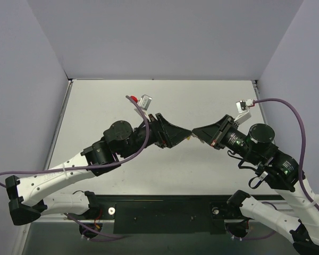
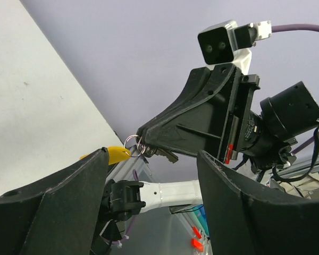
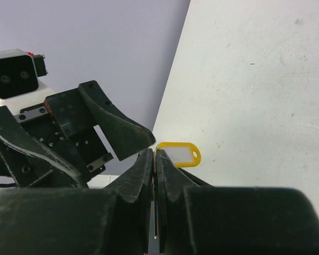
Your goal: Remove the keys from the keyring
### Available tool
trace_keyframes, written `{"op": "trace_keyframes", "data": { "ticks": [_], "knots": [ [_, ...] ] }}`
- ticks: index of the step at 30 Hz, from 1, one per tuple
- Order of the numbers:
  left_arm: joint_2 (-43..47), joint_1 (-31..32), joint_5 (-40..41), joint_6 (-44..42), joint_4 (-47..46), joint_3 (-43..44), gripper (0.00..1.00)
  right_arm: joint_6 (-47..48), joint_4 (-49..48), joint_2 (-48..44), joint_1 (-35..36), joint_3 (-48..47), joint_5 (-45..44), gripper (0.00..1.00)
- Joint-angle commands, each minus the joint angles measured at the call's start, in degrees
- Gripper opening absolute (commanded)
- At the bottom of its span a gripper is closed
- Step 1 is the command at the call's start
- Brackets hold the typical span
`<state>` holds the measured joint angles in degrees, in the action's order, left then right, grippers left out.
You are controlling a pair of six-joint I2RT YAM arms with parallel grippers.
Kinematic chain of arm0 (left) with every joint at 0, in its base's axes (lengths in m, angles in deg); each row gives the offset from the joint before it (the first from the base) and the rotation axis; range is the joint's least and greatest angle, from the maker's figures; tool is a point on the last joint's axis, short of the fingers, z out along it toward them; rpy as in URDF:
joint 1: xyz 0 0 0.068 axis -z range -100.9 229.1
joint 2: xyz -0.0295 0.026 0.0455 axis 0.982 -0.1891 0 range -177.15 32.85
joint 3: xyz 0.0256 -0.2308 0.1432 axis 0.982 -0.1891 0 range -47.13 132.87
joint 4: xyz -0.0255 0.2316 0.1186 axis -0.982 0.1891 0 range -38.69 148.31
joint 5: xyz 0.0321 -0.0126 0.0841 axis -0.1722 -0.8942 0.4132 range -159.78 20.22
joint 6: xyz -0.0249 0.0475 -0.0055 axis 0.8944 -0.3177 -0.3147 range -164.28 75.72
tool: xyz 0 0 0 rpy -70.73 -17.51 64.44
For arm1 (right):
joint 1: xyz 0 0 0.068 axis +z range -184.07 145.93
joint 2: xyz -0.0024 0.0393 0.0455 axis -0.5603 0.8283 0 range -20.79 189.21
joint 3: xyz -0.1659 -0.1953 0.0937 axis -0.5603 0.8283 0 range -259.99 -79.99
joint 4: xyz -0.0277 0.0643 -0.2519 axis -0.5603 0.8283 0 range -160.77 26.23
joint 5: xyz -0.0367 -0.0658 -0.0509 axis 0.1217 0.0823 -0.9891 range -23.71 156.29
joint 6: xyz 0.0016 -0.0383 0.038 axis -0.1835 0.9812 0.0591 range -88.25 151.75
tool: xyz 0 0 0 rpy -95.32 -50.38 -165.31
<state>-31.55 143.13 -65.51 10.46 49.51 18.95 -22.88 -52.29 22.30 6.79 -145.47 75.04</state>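
Your left claw (image 1: 184,137) wide apart, your right claw (image 3: 155,154) clamped on the key (image 2: 164,154), yellow keyring (image 3: 179,153) sits just past its tip, mid frame.

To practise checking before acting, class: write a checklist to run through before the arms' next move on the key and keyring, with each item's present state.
1. Right gripper shut on the key: ok.
2. Left gripper open: ok.
3. Keyring sticking out beyond the right gripper: ok.
4. Key off the keyring: not ok, both hang together.
5. Left fingers touching the keyring: cannot tell.
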Motion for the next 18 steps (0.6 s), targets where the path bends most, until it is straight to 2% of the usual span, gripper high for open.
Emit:
{"op": "trace_keyframes", "data": {
  "ticks": [1,4,7,12,18],
  "knots": [
    [3.49,-1.53,-1.28,-3.5,1.54,2.73,0.78,0.75,0.24,-1.17,0.1,-0.09,-0.84,0.0],
    [4.63,-2.77,-3.04,-4.99,1.72,2.73,0.8,1.72,1.99,-1.17,0.18,-0.79,-0.32,0.0],
    [5.25,-4.26,-4.27,-6.83,7.23,3.7,0.81,2.69,3.66,-0.99,0.01,-2.11,0.82,0.0],
    [5.43,-6.55,-12.77,-10.88,10.41,5.28,0.81,4.18,4.99,1.64,0.01,-4.13,9.5,0.0],
    [4.64,-10.94,-28.07,-12.2,9.02,4.23,0.65,4.8,4.64,3.93,0.18,-5.1,21.82,0.0]
  ]
}}
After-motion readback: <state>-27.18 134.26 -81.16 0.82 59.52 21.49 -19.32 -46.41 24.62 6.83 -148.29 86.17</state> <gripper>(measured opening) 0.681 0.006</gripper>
